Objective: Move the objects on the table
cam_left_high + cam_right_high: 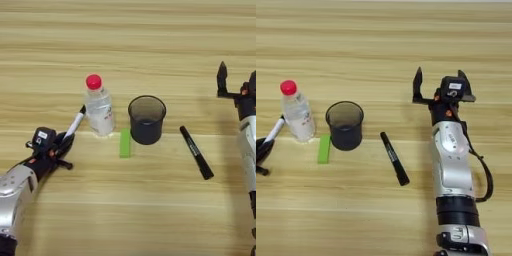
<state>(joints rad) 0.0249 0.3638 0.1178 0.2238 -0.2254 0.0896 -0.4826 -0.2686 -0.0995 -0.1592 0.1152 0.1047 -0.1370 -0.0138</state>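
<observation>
The left gripper [64, 142] sits at about eight o'clock on the table [150, 45], closed on the white marker [76, 122], whose black-capped tip leans up against the bottle [99, 107]. To move the marker cleanly, I would lift first and swing away from the bottle, since a sideways drag could tip it. The right gripper [438, 85] hovers at three o'clock, fingers spread wide, holding nothing. The cup [146, 119] stands upright at centre, just right of the bottle. A green block [125, 143] lies between them, toward six o'clock. The black marker [196, 152] lies at four o'clock, clear of everything.
</observation>
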